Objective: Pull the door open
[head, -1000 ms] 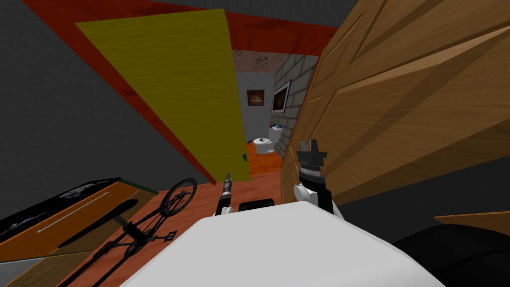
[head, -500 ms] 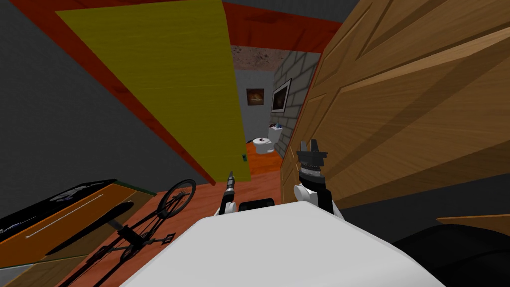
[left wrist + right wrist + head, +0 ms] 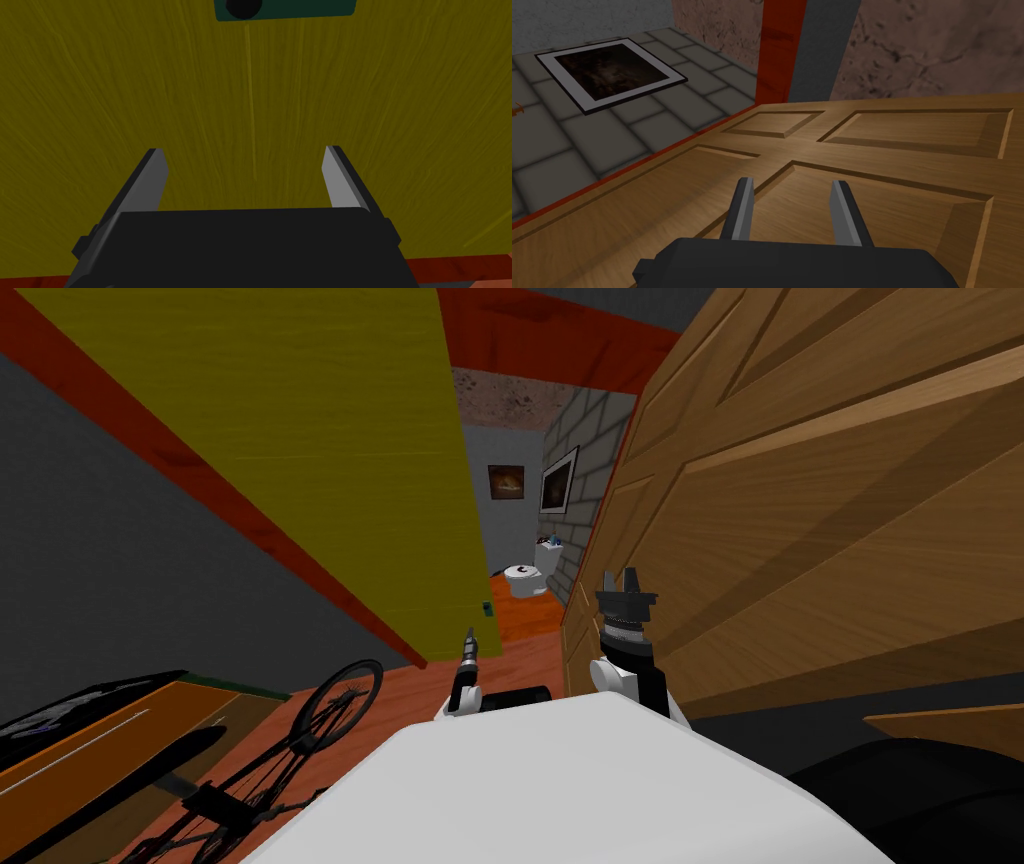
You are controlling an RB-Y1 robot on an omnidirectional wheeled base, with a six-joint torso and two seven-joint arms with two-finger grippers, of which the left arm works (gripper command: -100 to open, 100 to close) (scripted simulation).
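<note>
Head view: yellow door point(image 3: 330, 438) ajar, free edge just beside left end effector point(image 3: 469, 635), narrow gap to wooden door point(image 3: 800, 488). Fingers spread apart on both; right end effector point(image 3: 626, 580) near wooden door.

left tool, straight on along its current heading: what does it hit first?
Most likely the yellow door itself: the left tool, open, faces its flat panel with nothing between. The dark green handle plate lies off that line, further along the door. How near the panel is, I cannot tell.
</note>
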